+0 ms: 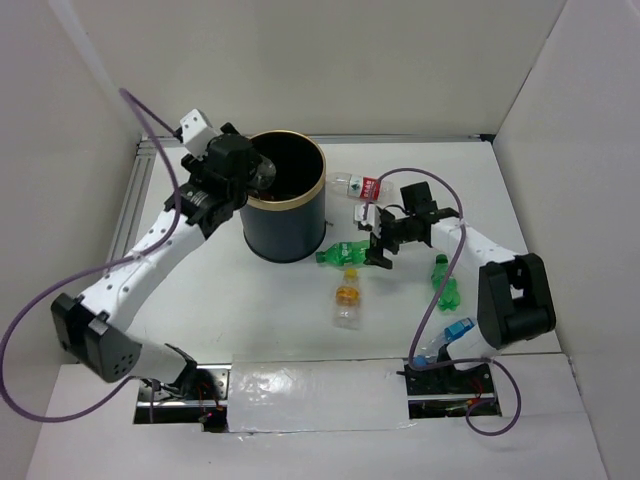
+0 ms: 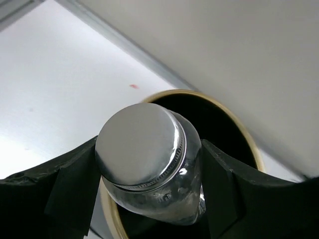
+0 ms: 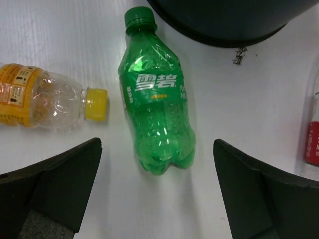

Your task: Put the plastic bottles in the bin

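Left pincer [image 2: 147, 191] with clear bottle [image 2: 142, 154] over bin [image 2: 242, 133]

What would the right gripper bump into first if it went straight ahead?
Most likely the green bottle, lying centred ahead of the open right gripper, though depth is unclear.

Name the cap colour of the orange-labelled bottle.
Yellow cap; clearest in the right wrist view.

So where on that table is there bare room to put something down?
Bare table lies on the near side of the bin, between the left arm and the yellow-capped bottle, and in the far right corner. Right of the bin it is crowded: red-labelled bottle, green Sprite bottle under the right end effector.
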Action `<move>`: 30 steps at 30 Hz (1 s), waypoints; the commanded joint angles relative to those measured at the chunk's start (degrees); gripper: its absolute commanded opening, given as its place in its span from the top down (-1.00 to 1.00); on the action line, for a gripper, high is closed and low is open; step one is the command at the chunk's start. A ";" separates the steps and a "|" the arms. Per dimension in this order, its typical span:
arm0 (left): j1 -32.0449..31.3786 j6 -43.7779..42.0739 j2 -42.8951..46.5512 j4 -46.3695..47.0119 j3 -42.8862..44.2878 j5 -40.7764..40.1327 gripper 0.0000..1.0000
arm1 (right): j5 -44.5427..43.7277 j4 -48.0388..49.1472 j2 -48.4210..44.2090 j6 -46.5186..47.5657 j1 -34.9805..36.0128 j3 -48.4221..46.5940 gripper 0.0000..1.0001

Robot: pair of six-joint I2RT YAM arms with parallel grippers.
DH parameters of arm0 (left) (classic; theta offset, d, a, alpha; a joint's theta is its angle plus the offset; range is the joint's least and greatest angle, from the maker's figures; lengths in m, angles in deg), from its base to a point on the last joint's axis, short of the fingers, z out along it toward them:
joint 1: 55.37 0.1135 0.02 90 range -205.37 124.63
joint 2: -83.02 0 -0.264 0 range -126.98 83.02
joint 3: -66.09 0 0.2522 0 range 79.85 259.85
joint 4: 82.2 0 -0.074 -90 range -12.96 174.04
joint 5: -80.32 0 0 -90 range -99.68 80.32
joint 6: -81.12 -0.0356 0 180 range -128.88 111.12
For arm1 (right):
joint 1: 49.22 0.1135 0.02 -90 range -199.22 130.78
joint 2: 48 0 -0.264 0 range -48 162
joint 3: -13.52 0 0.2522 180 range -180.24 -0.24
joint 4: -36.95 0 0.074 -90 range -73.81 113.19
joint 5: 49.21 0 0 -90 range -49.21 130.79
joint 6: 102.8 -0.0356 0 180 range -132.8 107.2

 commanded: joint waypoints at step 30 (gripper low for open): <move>-33.91 -20.13 14.22 28.52 -44.76 26.36 -0.99 | 3.78 -19.75 -11.15 16.39 -6.34 -12.06 0.88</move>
